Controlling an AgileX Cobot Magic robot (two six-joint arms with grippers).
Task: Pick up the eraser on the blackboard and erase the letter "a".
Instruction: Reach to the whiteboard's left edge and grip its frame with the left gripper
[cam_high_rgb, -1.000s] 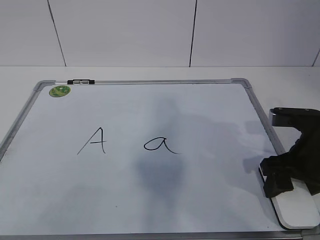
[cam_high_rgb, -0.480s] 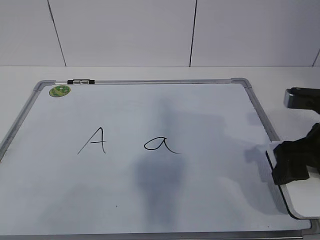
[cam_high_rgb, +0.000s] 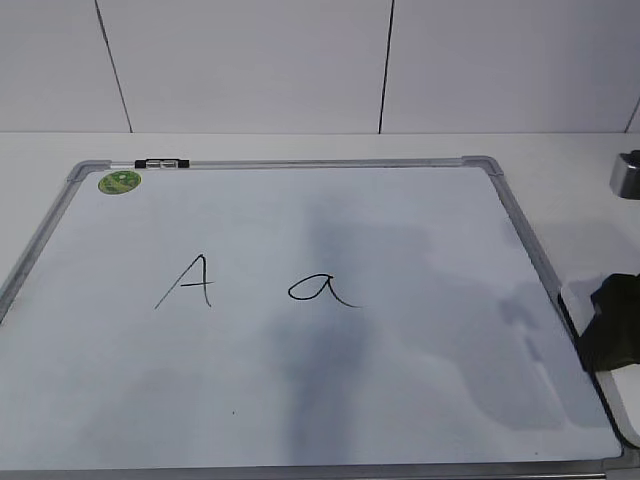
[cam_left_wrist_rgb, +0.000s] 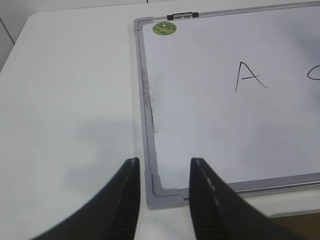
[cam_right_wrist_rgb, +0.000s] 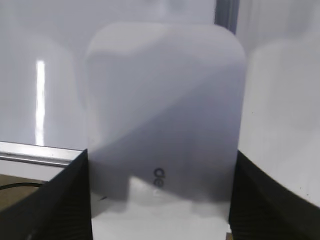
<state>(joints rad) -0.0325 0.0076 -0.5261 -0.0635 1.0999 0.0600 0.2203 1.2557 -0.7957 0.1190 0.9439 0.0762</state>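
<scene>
The right gripper (cam_right_wrist_rgb: 160, 200) pinches the eraser (cam_right_wrist_rgb: 165, 110) at the blackboard's (cam_high_rgb: 300, 163) four o'clock edge, the left gripper (cam_left_wrist_rgb: 162, 195) spread and idle; a sweep running too far toward nine o'clock past the letter "a" (cam_high_rgb: 322, 290) could smear the capital "A" (cam_high_rgb: 188, 282).

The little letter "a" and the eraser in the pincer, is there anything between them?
No, only bare blackboard and its grey frame. In the exterior view, the letter "a" sits mid-board, and the eraser is in the right pincer at the right edge.
</scene>
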